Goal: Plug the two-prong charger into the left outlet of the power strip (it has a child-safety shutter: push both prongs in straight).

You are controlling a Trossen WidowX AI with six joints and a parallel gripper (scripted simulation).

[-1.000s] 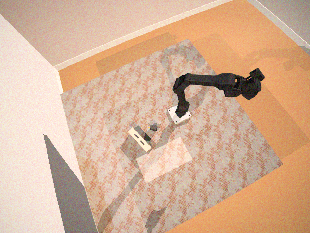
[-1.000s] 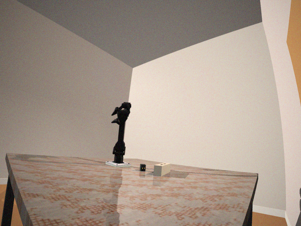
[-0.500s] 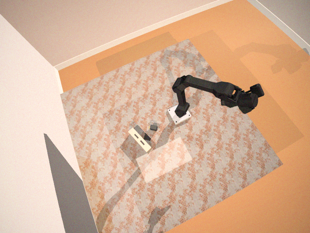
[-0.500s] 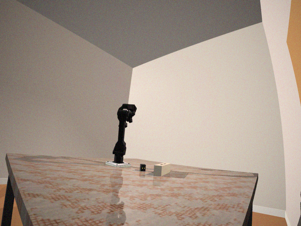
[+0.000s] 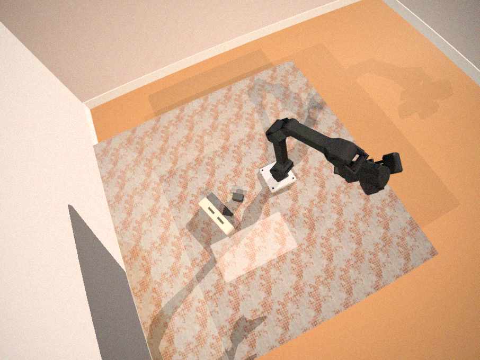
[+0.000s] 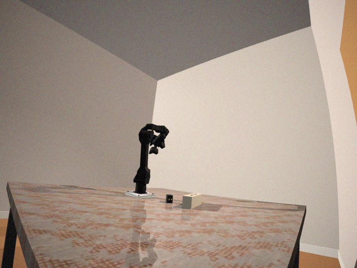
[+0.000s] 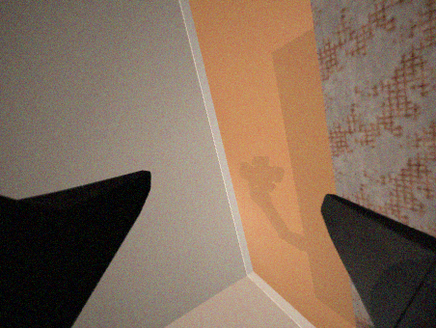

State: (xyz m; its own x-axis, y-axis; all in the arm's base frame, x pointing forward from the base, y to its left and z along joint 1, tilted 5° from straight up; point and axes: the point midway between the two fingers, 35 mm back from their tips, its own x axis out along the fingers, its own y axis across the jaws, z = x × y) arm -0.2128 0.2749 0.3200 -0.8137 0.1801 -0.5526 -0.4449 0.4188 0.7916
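Observation:
A small dark charger [image 5: 237, 196] [image 6: 169, 198] stands on the table between the arm's base and the power strip, its two brass-coloured prongs pointing sideways, not down. The cream power strip [image 5: 215, 215] [image 6: 187, 202] lies beside it, its two dark outlet slots facing up. No plug is in either slot. My gripper [image 7: 236, 190] is open and empty, its two black fingers wide apart in the wrist view. It is high above the table, far from the charger and the strip. Neither of them shows in the wrist view.
The white base plate [image 5: 267, 180] [image 6: 135, 195] of the arm stands near the charger. The patterned table [image 5: 329, 251] [image 6: 173, 230] has open edges, with the orange floor [image 5: 434, 309] [image 7: 251, 96] beyond. Walls stand around. Shadows of the arm cross the table and floor.

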